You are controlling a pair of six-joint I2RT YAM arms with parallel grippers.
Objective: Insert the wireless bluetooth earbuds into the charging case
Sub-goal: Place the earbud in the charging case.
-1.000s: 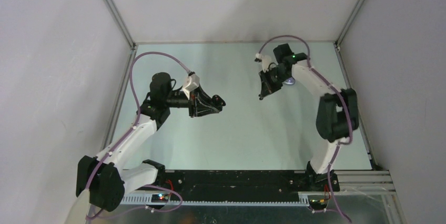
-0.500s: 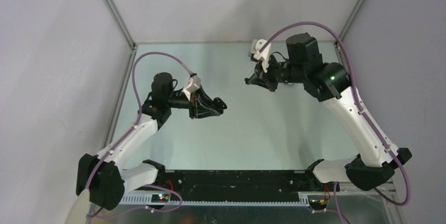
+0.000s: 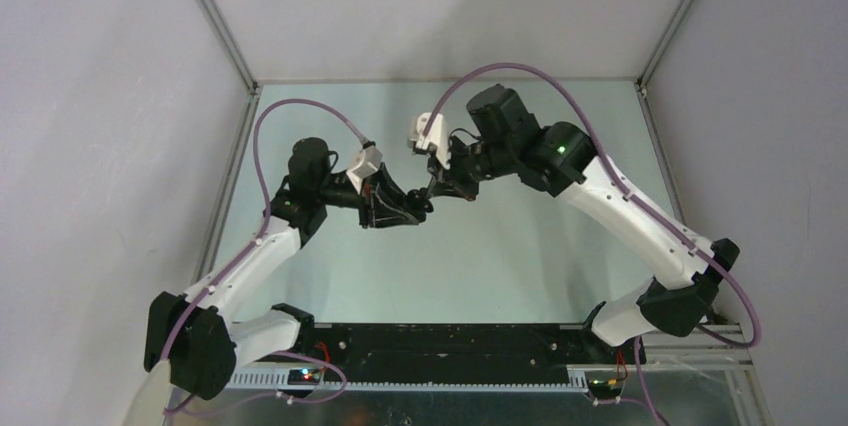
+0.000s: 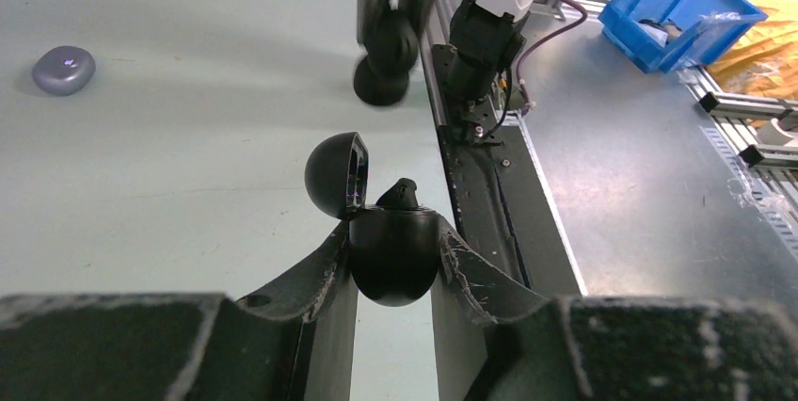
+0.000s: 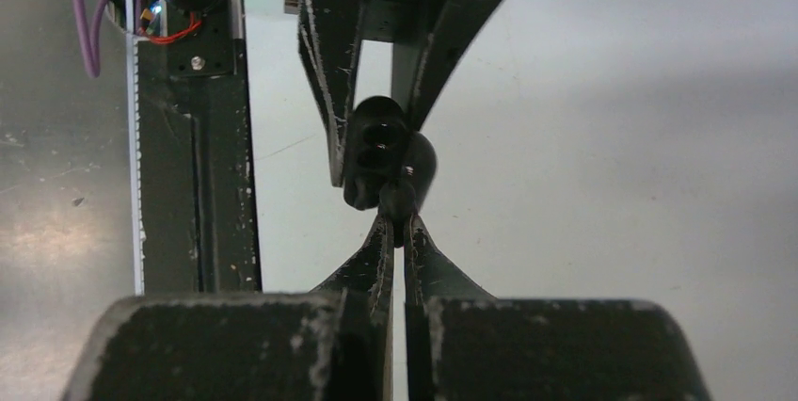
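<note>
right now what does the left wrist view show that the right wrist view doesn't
Only left wrist: a pale lilac oval case lying on the table, and a blue plastic bin beyond the table's edge. Both: the right gripper shut on a tiny glossy black earbud, still a little short of the case it faces, and the round glossy black charging case clamped in the left gripper.

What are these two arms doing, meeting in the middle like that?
The left pincer is clamped on a round black charging case with its lid flipped open. The right pincer is shut on what looks like a small black earbud, still a little short of the case's opening. A second, lilac-grey case lies on the table.
</note>
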